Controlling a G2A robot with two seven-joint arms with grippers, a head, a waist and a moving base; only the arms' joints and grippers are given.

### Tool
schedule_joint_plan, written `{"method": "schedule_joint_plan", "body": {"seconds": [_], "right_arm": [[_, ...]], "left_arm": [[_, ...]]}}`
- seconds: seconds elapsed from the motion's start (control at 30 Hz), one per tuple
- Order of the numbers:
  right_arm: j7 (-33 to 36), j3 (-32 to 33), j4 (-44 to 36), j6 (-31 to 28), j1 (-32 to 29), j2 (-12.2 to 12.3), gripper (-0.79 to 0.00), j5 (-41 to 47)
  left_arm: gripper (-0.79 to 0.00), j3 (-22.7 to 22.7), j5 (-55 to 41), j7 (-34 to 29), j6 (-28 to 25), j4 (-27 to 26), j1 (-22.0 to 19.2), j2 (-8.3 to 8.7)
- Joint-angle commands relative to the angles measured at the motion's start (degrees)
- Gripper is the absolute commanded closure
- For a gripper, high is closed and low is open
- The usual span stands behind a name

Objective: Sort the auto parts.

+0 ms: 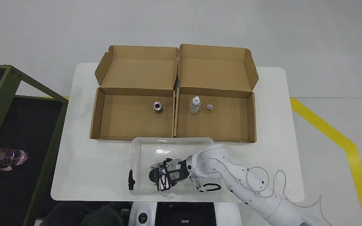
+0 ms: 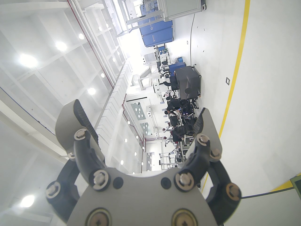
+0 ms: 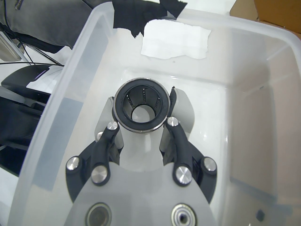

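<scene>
My right gripper (image 3: 141,109) is inside the clear plastic bin (image 3: 58,90), shut on a black cylindrical bearing (image 3: 122,116) with a metal rim. The bearing's open bore faces the wrist camera. From above, that gripper (image 1: 162,176) and the bearing (image 1: 154,175) are at the bin's (image 1: 169,140) near left part. The left cardboard box (image 1: 121,118) holds one metal cylindrical part (image 1: 156,107). In the right cardboard box (image 1: 232,121) are a small white bottle (image 1: 194,104) and a small metal part (image 1: 209,107). My left gripper (image 2: 141,114) is open and points up into the room, holding nothing.
Both boxes stand side by side behind the bin, lids folded back. Black tape (image 3: 138,15) and a white paper patch (image 3: 175,39) are stuck on the bin's wall. A thin black loop is on the right arm. A green-framed cart (image 1: 22,141) stands left of the table.
</scene>
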Motion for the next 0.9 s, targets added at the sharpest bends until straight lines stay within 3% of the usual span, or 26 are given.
{"method": "schedule_joint_plan", "body": {"seconds": [0.0,0.17,0.87], "right_arm": [[-0.8,0.0,0.5,0.0,0.3,-0.1,-0.231,0.3],[-2.3,0.4,0.3,-0.1,0.8,-0.1,-0.003,1.4],[-4.0,7.6,-10.2,0.1,0.7,1.6,0.0,5.0]], "left_arm": [[-0.785,0.0,0.0,0.0,0.0,0.0,0.0,0.0],[-0.785,0.0,0.0,0.0,0.0,0.0,0.0,0.0],[-0.785,0.0,0.0,0.0,0.0,0.0,0.0,0.0]]}}
